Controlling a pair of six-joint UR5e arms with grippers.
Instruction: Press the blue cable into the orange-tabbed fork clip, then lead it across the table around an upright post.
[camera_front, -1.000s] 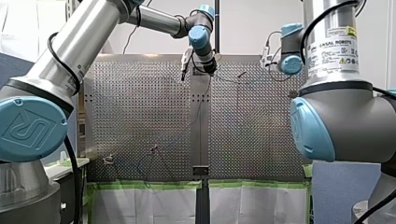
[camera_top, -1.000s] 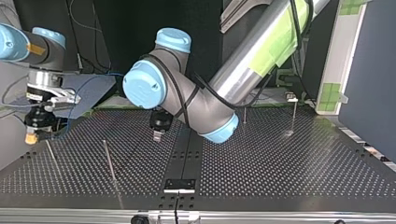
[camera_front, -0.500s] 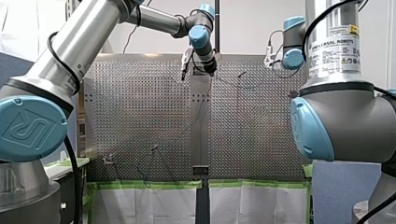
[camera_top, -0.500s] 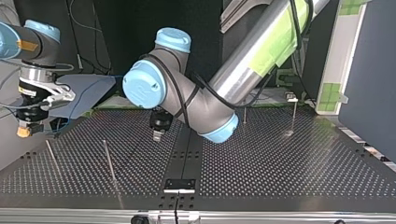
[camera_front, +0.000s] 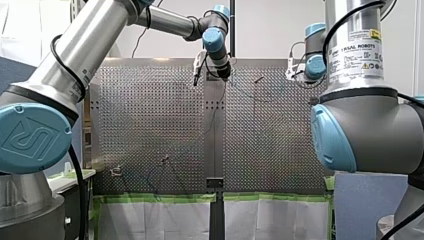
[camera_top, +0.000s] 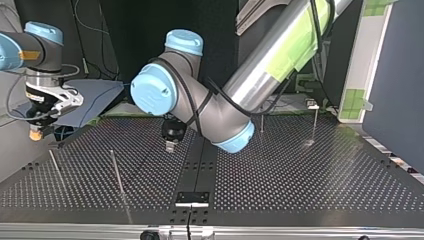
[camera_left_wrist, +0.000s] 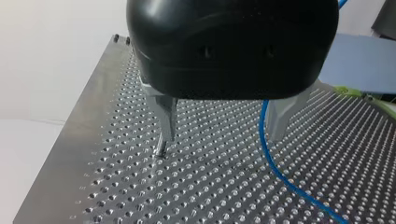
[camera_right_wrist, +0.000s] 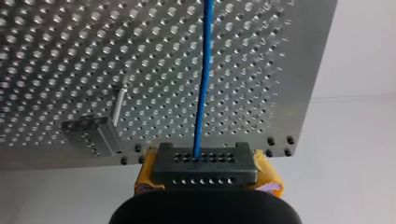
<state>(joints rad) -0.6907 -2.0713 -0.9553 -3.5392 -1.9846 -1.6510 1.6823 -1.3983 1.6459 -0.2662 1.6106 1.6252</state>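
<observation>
The blue cable (camera_right_wrist: 203, 93) comes out between the yellow pads (camera_right_wrist: 268, 178) of my right gripper (camera_right_wrist: 205, 161), which is shut on it, and runs away over the perforated table (camera_right_wrist: 56, 56). At the top view's left, that gripper (camera_top: 35, 133) hangs just off the table's edge. My left gripper (camera_left_wrist: 223, 137) stands open low over the table beside its middle strip. The cable (camera_left_wrist: 267, 149) passes between its metal fingers (camera_left_wrist: 167, 119), close to one of them and untouched. A small clip (camera_front: 116, 171) sits at the front view's lower left; I cannot make out an orange tab.
Thin upright posts (camera_top: 116, 171) (camera_top: 54, 167) stand at the top view's left, two more (camera_top: 261, 122) (camera_top: 315, 122) at its right. A black bracket (camera_top: 192, 197) sits at the table's edge nearest that camera. A grey block (camera_right_wrist: 88, 133) with a pin lies ahead of my right gripper.
My right gripper has risen and swung at the top view's left edge, keeping the cable. My left arm has stayed where it was.
</observation>
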